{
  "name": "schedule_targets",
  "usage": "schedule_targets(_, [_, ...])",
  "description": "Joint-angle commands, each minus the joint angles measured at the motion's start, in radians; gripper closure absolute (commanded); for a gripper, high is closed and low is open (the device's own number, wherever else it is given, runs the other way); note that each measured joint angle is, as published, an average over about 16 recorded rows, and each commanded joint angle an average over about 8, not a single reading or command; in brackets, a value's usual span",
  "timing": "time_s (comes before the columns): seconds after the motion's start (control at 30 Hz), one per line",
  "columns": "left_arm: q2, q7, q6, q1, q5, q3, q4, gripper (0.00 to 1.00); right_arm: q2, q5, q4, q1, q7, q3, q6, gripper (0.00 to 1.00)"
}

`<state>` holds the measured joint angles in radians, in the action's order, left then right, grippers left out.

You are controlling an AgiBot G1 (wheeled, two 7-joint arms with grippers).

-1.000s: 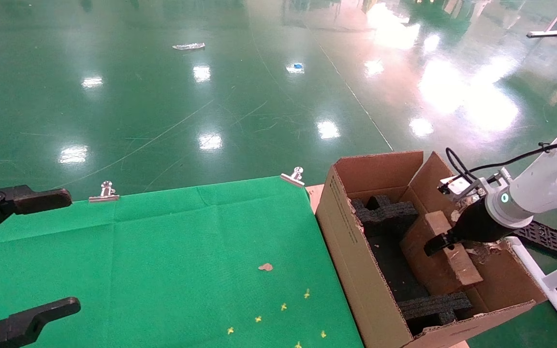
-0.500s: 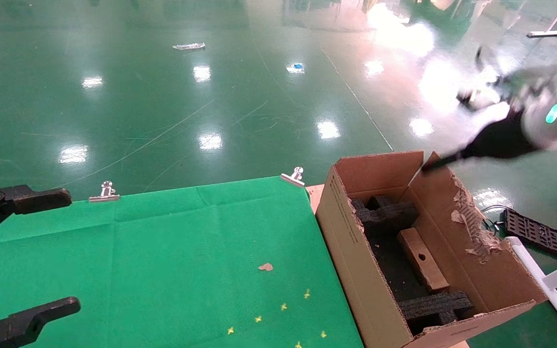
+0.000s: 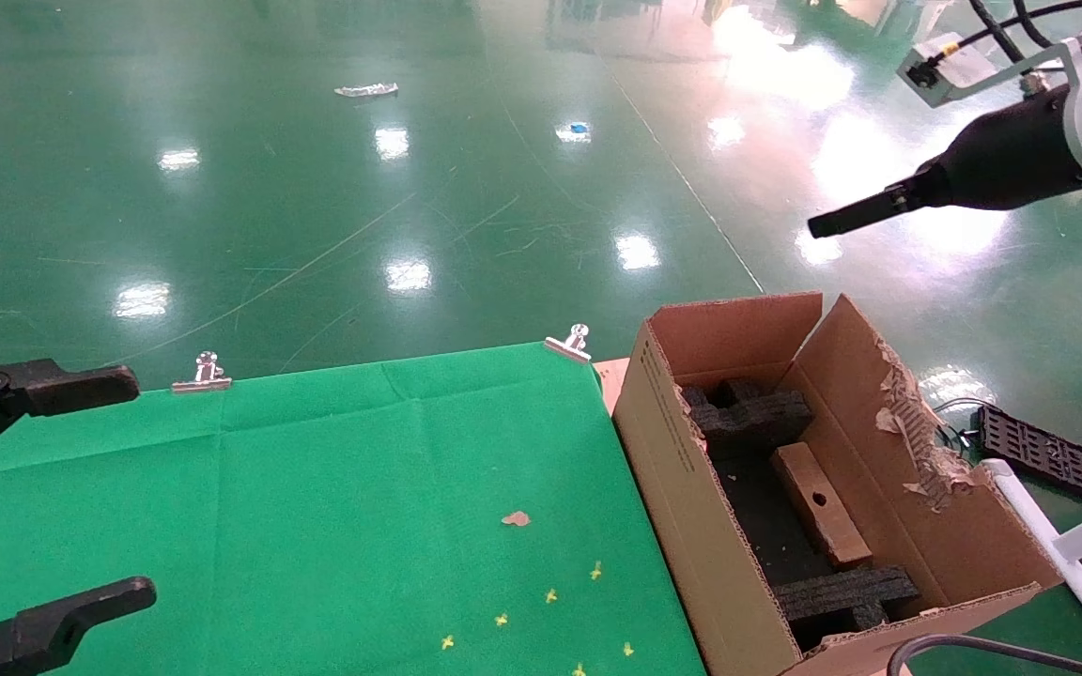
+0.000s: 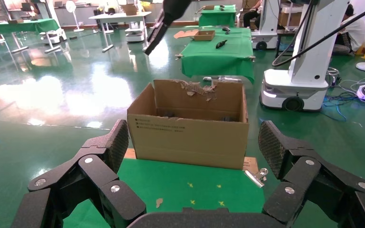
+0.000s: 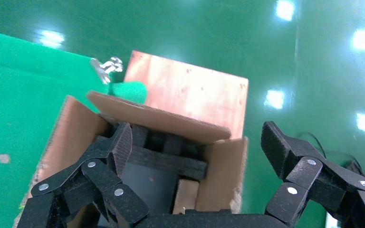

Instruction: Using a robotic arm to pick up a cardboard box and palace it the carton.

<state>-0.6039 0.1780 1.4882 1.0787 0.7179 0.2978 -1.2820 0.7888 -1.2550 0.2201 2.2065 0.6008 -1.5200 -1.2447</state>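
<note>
The small cardboard box [image 3: 832,530] stands on its narrow side inside the carton [image 3: 682,507], leaning toward the torn right wall, its round hole facing up. Black foam blocks [image 3: 748,413] sit at the far and near ends of the carton. My right gripper [image 3: 827,225] hangs high above the carton's far right corner, open and empty. In the right wrist view the right gripper [image 5: 197,142] looks down on the carton [image 5: 218,175] and the box [image 5: 186,194]. My left gripper [image 3: 142,485] is open and empty over the green cloth's left edge; the left wrist view [image 4: 192,142] faces the carton [image 4: 190,137].
The green cloth table [image 3: 316,488] has metal clips [image 3: 203,374] on its far edge, a cardboard scrap [image 3: 516,518] and small yellow marks. A black grid tray [image 3: 1043,460] and a white pipe frame [image 3: 1067,554] lie right of the carton. A cable [image 3: 973,648] shows at the bottom.
My right gripper let go of the cardboard box inside the carton, then rose up and out to the far right. The box settled on its narrow side. The left arm has not moved.
</note>
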Motion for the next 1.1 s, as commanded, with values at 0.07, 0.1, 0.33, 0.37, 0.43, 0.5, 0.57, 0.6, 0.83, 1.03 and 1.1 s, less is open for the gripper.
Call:
schedule_targets(0.07, [0.0, 0.0, 0.0, 0.0, 0.0, 0.0, 0.0, 0.0, -0.007, 0.016, 0.033, -0.027, -0.011, 0.036, -0.007, 0.0])
schedule_targets(0.1, [0.0, 0.0, 0.0, 0.0, 0.0, 0.0, 0.0, 0.0, -0.01, 0.025, 0.051, -0.048, -0.019, 0.058, -0.012, 0.0])
schedule_targets(0.33, [0.0, 0.0, 0.0, 0.0, 0.0, 0.001, 0.001, 0.0, -0.031, 0.09, 0.182, -0.188, -0.07, 0.211, -0.043, 0.0])
schedule_targets(0.37, [0.0, 0.0, 0.0, 0.0, 0.0, 0.001, 0.001, 0.0, -0.034, 0.099, 0.2, -0.207, -0.077, 0.232, -0.047, 0.0])
schedule_targets(0.43, [0.0, -0.001, 0.0, 0.0, 0.0, 0.001, 0.001, 0.0, -0.041, 0.117, 0.238, -0.248, -0.091, 0.276, -0.056, 0.0])
schedule_targets(0.5, [0.0, -0.001, 0.0, 0.0, -0.001, 0.001, 0.001, 0.0, -0.047, 0.136, 0.276, -0.288, -0.106, 0.32, -0.065, 0.0])
schedule_targets(0.57, [0.0, -0.001, 0.0, 0.001, -0.001, 0.001, 0.001, 0.0, -0.053, 0.155, 0.314, -0.329, -0.121, 0.364, -0.074, 0.0])
schedule_targets(0.6, [0.0, -0.001, 0.0, 0.001, -0.001, 0.001, 0.001, 0.0, -0.056, 0.164, 0.333, -0.349, -0.128, 0.386, -0.078, 0.0])
schedule_targets(0.83, [0.0, -0.001, 0.0, 0.001, -0.001, 0.001, 0.001, 0.0, -0.078, 0.228, 0.463, -0.488, -0.179, 0.539, -0.109, 0.0])
schedule_targets(1.03, [0.0, -0.001, 0.0, 0.001, -0.001, 0.002, 0.001, 0.0, -0.096, 0.283, 0.575, -0.608, -0.223, 0.669, -0.135, 0.0])
schedule_targets(1.1, [0.001, -0.001, 0.0, 0.001, -0.001, 0.002, 0.001, 0.0, -0.103, 0.302, 0.613, -0.648, -0.237, 0.713, -0.144, 0.0])
